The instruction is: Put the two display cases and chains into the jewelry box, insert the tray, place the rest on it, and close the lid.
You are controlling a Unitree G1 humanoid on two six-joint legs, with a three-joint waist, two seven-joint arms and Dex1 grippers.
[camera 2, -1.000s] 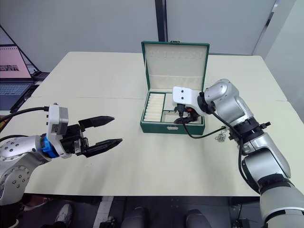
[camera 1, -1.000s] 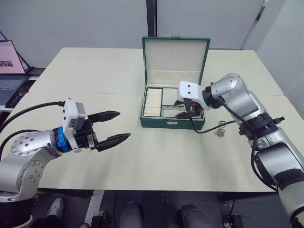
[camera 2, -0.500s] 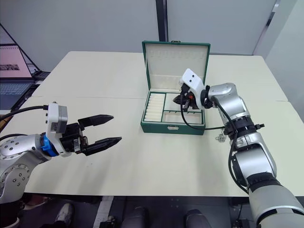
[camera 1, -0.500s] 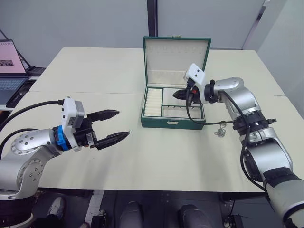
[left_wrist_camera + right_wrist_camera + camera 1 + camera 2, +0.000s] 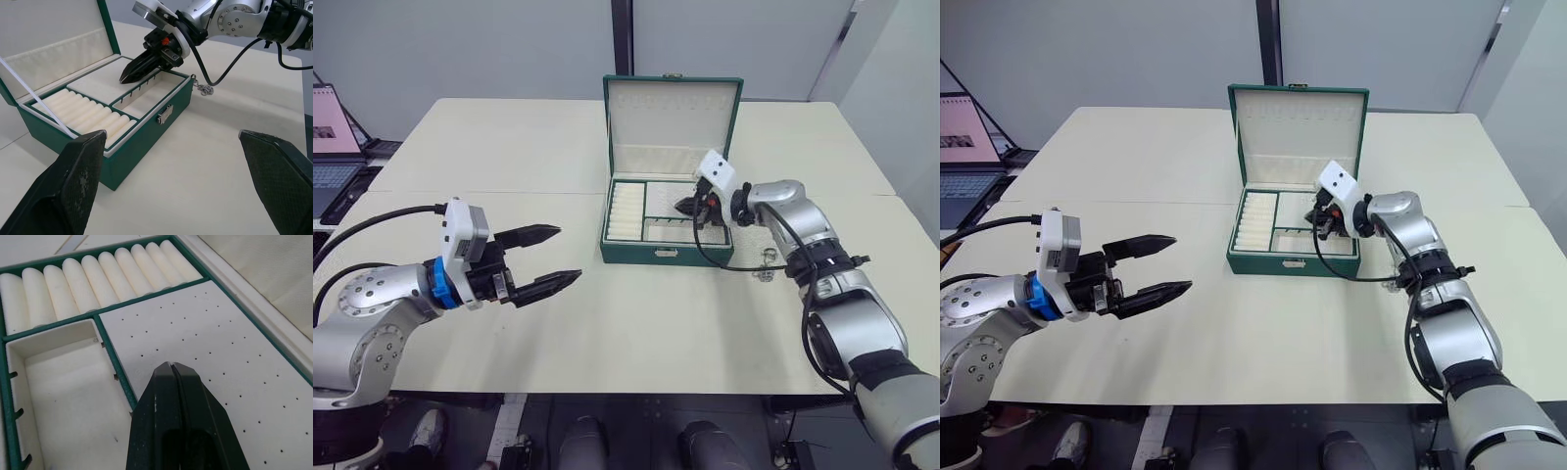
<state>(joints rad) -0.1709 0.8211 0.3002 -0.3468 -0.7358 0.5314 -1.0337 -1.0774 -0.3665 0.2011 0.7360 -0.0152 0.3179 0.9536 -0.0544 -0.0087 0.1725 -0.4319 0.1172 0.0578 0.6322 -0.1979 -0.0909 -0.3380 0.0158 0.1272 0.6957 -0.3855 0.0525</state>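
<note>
The dark green jewelry box (image 5: 666, 253) stands open at the table's middle, its lid (image 5: 672, 122) upright behind it. Inside it sits the tray (image 5: 113, 357), with cream ring rolls (image 5: 88, 279) on one side, a dotted flat pad (image 5: 205, 333) and an empty compartment. My right gripper (image 5: 684, 206) hovers shut just above the pad on the box's right side, holding nothing. My left gripper (image 5: 566, 255) hangs open over the bare table, to the box's left. A small silvery chain (image 5: 766, 266) lies on the table right of the box. The display cases are out of view.
A black cable (image 5: 724, 262) from my right wrist drapes over the box's front right corner. A laptop (image 5: 331, 147) sits past the table's far left edge. A narrow stretch of table lies between my left gripper and the box.
My right gripper shut, moved away from the box's front right compartment, and now points its tips over the dotted pad. The left arm has stayed put.
</note>
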